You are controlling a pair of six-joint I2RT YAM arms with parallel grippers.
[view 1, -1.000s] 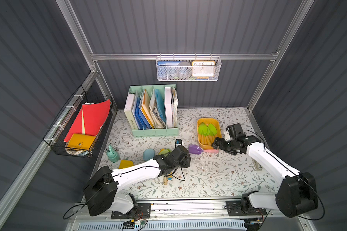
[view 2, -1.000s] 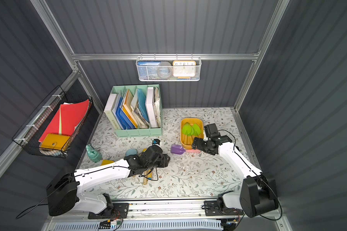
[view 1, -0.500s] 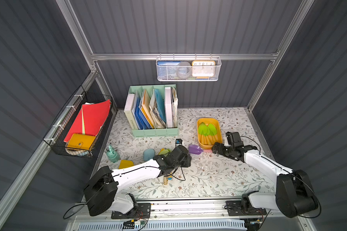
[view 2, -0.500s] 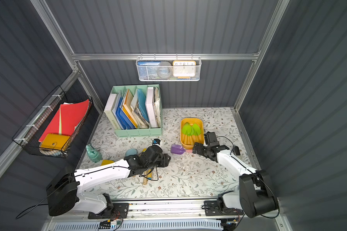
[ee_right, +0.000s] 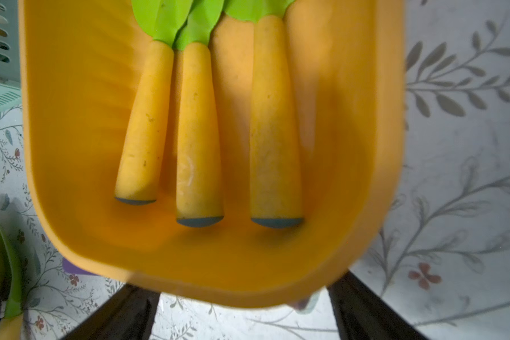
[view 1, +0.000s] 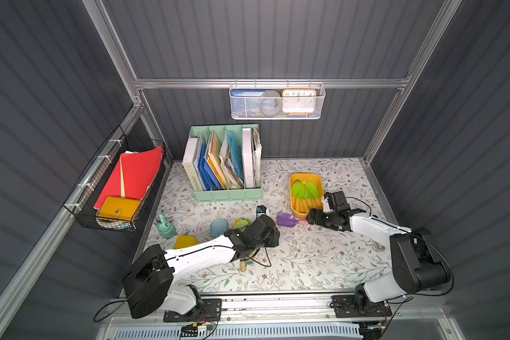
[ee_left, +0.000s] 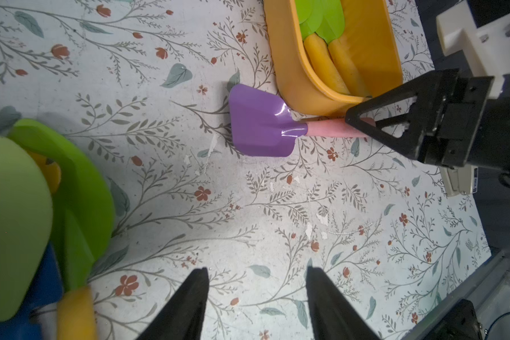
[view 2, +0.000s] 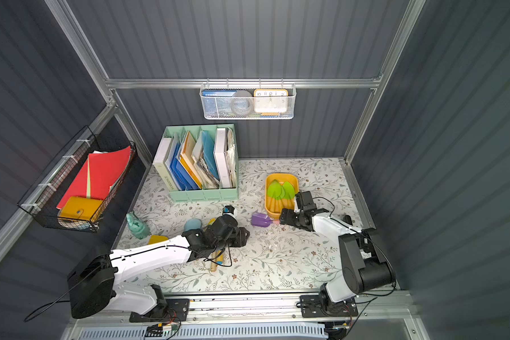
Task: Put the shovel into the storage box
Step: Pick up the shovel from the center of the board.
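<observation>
The shovel (view 1: 287, 220) (view 2: 261, 220), purple blade and pink handle, lies flat on the table beside the near end of the mustard-yellow storage box (view 1: 291, 194) (view 2: 267, 197). In the left wrist view its blade (ee_left: 259, 126) points away from the box wall (ee_left: 292, 73), and the handle runs along that wall. My right gripper (view 1: 308, 219) (view 2: 281, 220) is low at the handle's end, jaws open on either side of it. In the right wrist view the gripper (ee_right: 243, 315) sits just under the box rim (ee_right: 71, 117). My left gripper (view 1: 276, 235) (ee_left: 256, 270) is open and empty, short of the blade.
Three green-bladed, yellow-handled shovels (ee_right: 198, 132) lie in the box. A mint file holder (view 1: 227, 194) stands at the back. A white mesh basket (view 1: 277, 112) and a black wire basket (view 1: 112, 188) hang on the walls. Green, blue and yellow toys (view 1: 218, 228) crowd the left arm.
The right gripper has come down and moved left from beside the box's near end to the shovel's handle, its jaws narrowing slightly. The left arm and the shovel have not moved.
</observation>
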